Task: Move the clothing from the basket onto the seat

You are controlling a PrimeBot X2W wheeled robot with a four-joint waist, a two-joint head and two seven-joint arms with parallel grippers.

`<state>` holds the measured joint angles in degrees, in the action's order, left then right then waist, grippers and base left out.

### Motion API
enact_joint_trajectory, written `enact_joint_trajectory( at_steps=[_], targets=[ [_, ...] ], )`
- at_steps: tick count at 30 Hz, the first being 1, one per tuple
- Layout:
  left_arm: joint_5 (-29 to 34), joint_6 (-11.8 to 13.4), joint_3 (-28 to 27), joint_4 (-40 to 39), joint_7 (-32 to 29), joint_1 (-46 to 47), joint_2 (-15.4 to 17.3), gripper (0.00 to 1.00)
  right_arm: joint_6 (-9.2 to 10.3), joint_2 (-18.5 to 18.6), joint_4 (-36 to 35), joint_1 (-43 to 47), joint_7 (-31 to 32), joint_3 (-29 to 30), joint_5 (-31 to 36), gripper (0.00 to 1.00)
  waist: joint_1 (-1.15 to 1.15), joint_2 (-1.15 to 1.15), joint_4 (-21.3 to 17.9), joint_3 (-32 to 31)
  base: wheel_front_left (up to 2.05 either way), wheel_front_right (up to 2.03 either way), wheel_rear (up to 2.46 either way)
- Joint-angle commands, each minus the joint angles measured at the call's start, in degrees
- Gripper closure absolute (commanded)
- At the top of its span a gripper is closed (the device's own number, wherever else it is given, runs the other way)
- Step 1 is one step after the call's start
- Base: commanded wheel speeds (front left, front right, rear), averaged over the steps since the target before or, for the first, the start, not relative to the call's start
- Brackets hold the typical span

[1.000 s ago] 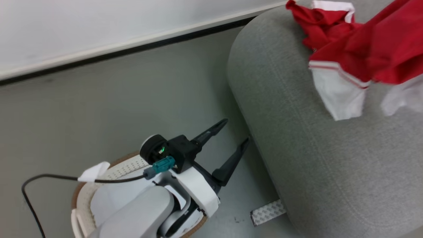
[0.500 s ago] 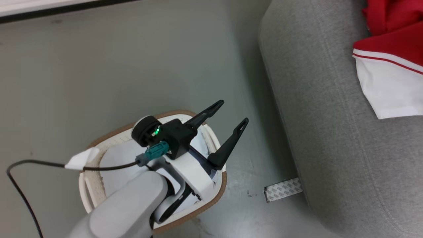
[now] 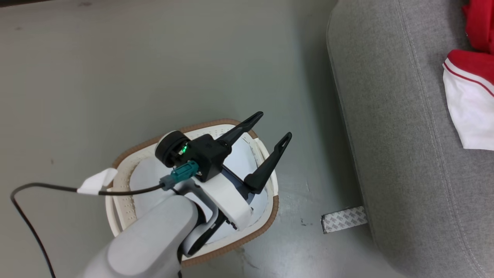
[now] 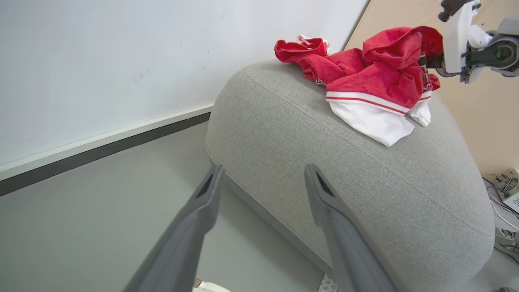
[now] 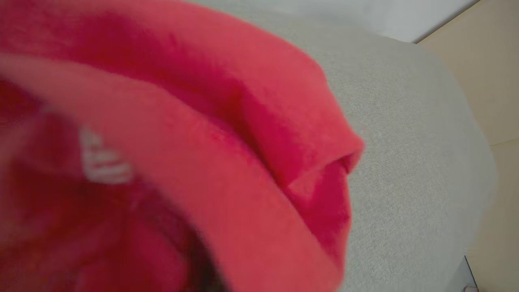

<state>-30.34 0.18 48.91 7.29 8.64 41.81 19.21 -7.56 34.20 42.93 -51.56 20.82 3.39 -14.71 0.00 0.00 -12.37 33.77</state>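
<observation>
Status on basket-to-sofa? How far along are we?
Done: red and white clothing lies piled on the seat. In hand: right gripper shut on a red piece at that pile, not yet released. Remaining: release; left gripper hangs open over the basket, whose visible bottom is bare pad.

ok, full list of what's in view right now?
clothes: one heap, red and white, on the sofa
basket: one, white with brown rim, on the floor beside the sofa
sofa: one, light grey, right of the basket
tape strip: one, grey patterned, on the floor at the sofa's foot
cable: one, black, from the left wrist
left gripper: open, empty, over the basket
right gripper: shut on the clothes, above the sofa
</observation>
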Motion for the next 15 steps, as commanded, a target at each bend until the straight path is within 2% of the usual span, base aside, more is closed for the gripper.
enact_joint_trajectory(
  at_steps=[1, 2, 3, 4, 9, 15],
  targets=[
    [-0.8, 0.0, 0.0, 0.5, 0.6, -0.1, 0.1, 0.00, 0.15, 0.1, 1.0, -0.6, 0.0, -0.6, -0.8, 0.78, 0.00, 0.00, 0.1, -0.4, 0.00, 0.00, 0.00],
    [-0.9, 0.0, -0.1, 0.7, 0.7, -0.2, 0.1, 0.00, 0.15, 0.2, 1.5, -0.8, -0.2, -0.9, -1.0, 0.70, 0.00, 0.00, 0.1, -0.7, 0.00, 0.00, 0.00],
    [-1.0, 0.0, -0.1, 0.9, 0.8, -0.4, 0.1, 0.00, 0.15, 0.0, 2.0, -0.9, -0.1, -1.3, -1.2, 0.56, 0.00, 0.00, 0.0, -1.1, 0.00, 0.00, 0.00],
    [-1.1, 0.1, -0.1, 1.1, 1.0, -0.6, 0.0, 0.00, 0.15, 0.1, 2.5, -1.1, -0.6, -1.6, -1.5, 0.00, 0.00, 0.00, 0.0, -1.6, 0.00, 0.00, 0.00],
    [-1.5, 0.3, 0.0, 2.6, 2.0, -2.0, -0.1, 0.00, 0.15, 0.9, 3.7, -0.7, -0.5, -5.0, -2.7, 0.00, 0.00, 0.00, -0.7, -5.6, 0.00, 0.00, 0.00],
    [-3.1, 1.3, -0.9, 4.7, 3.9, -5.4, -0.4, 0.00, 0.15, 3.5, 0.2, 1.6, 1.6, -11.7, -5.1, 0.00, 0.00, 0.00, -1.3, -13.5, 0.00, 0.00, 0.00]
  ],
)
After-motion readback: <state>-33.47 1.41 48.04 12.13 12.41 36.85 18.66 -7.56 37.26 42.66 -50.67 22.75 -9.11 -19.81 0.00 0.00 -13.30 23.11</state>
